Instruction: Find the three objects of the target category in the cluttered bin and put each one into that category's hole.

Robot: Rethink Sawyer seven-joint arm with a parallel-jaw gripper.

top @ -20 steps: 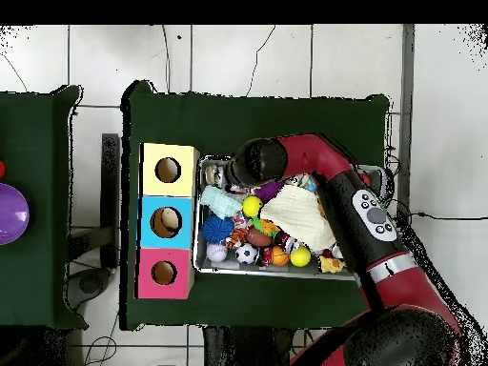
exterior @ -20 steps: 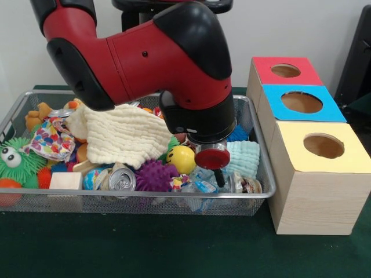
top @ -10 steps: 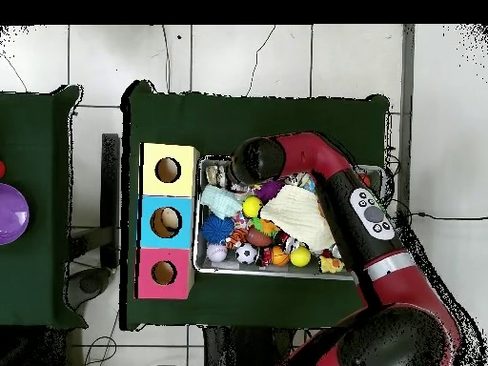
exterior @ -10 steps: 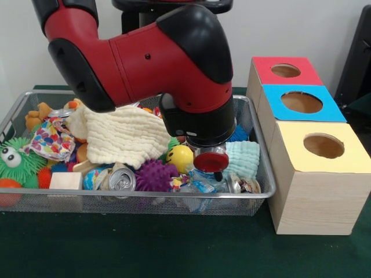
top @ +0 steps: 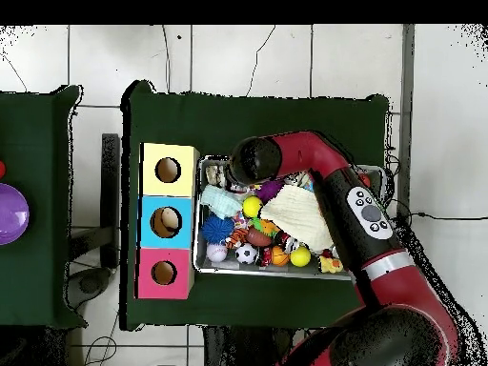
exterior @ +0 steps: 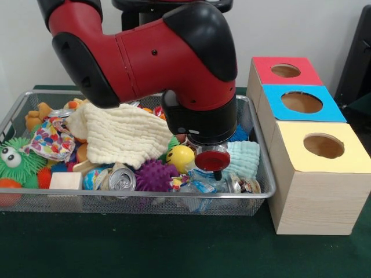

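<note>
My gripper [exterior: 217, 172] hangs low over the right front corner of the wire bin [exterior: 145, 197]. It shows only a red disc and a dark tip just above crumpled clear wrappers [exterior: 200, 186] and a crushed can [exterior: 239, 184]. A yellow smiley ball [exterior: 181, 157] lies to its left and a mint folded cloth [exterior: 243, 157] to its right. Three boxes stand beside the bin, with a red top [exterior: 285, 70], a blue top [exterior: 301, 103] and a yellow top [exterior: 323, 146], each with a round hole. In the overhead view the arm's wrist [top: 251, 160] covers the gripper.
The bin also holds a cream cloth [exterior: 119, 133], a purple spiky ball [exterior: 153, 175], a soda can [exterior: 120, 180], a wooden block [exterior: 65, 180], a green fuzzy toy [exterior: 17, 159] and a patterned cloth [exterior: 49, 141]. In the overhead view a purple bowl [top: 11, 213] sits on the table at the left.
The gripper's tip has hardly moved, but the arm above it has shifted a little to the right. The bin's contents look unmoved.
</note>
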